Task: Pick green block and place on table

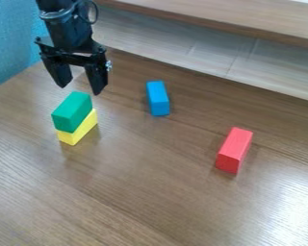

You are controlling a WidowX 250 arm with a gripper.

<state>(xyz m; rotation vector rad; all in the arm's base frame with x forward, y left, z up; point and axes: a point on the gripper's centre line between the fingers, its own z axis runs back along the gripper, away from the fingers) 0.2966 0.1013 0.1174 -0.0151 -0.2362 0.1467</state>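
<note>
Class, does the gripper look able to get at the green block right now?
Probably yes: the open gripper hangs near the green block, which rests atop the yellow block with nothing covering it.

From my station I see my black arm (63,26) on the far side of the green block (71,110), its wrist (56,15) near upright. My gripper (81,89) points down, close to that block's far end in my view. I have its two fingers (97,79) spread well apart, both tips off the block, though I can't judge their height over it.
</note>
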